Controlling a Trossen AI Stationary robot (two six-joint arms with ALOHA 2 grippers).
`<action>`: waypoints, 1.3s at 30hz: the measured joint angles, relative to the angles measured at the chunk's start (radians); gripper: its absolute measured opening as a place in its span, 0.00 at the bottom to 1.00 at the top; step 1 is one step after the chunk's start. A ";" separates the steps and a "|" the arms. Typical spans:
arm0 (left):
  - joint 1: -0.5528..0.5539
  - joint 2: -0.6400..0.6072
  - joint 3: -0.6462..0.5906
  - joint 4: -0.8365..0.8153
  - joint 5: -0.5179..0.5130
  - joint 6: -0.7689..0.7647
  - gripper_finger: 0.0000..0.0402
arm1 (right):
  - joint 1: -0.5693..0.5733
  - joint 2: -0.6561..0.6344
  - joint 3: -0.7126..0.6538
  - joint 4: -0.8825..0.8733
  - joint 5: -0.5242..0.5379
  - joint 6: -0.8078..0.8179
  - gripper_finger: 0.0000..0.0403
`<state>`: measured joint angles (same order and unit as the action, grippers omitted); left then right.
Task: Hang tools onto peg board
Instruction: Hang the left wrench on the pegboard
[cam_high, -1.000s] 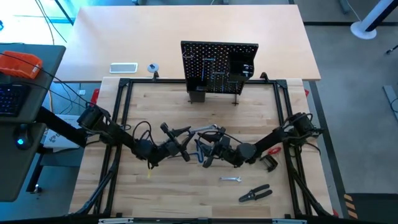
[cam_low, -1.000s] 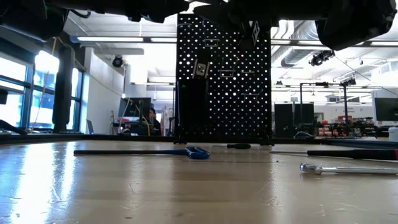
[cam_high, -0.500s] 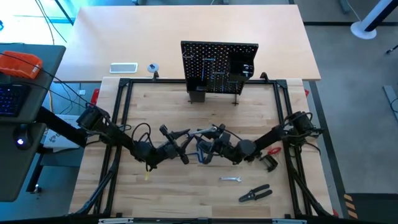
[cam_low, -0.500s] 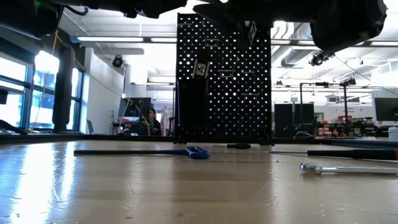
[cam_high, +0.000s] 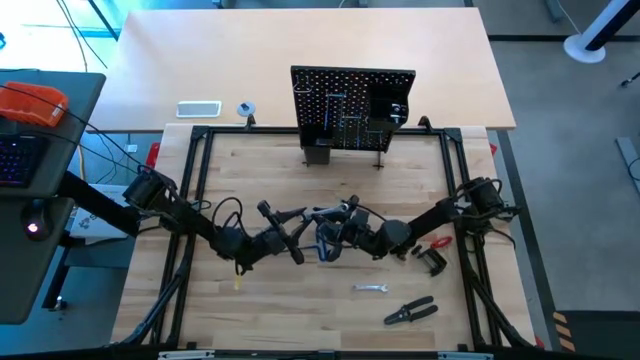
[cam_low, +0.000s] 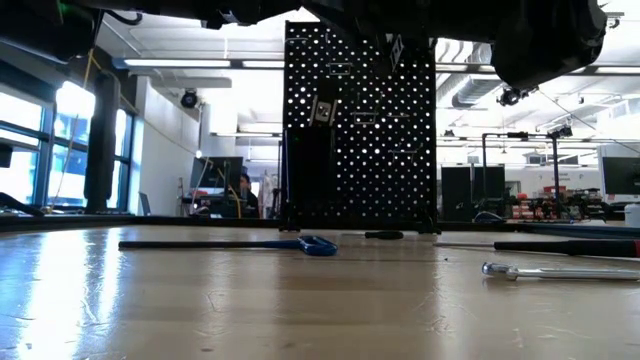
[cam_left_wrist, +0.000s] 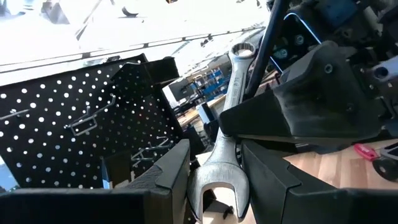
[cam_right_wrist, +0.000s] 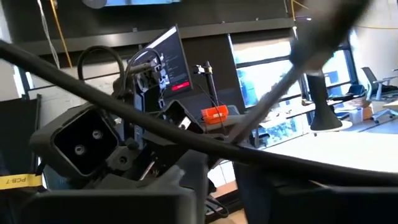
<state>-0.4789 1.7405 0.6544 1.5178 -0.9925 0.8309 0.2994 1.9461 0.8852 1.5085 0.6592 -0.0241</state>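
A silver wrench (cam_left_wrist: 225, 144) is held up off the table between the fingers of the left gripper (cam_left_wrist: 214, 171), close to the right gripper (cam_high: 335, 232), whose grip cannot be made out, maybe so it can be passed over for hanging on the far-off peg board (cam_high: 352, 108).

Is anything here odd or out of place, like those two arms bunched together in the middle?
One thing stands out: the left gripper and the right gripper meet mid-table, a silver wrench between the left fingers and the right gripper on its upper part. Pliers and a small wrench lie unhung.
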 joint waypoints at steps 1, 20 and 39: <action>0.000 0.000 0.000 -0.003 0.001 -0.007 0.28 | -0.002 0.000 0.000 0.000 -0.005 -0.003 0.12; 0.002 0.000 -0.001 -0.063 0.007 -0.081 0.28 | -0.010 0.000 0.000 -0.008 -0.010 -0.033 0.06; 0.002 0.000 -0.001 -0.093 0.015 -0.113 0.28 | -0.011 0.000 0.000 -0.010 0.013 -0.038 0.05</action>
<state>-0.4767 1.7401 0.6539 1.4252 -0.9775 0.7179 0.2882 1.9457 0.8852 1.4986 0.6720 -0.0619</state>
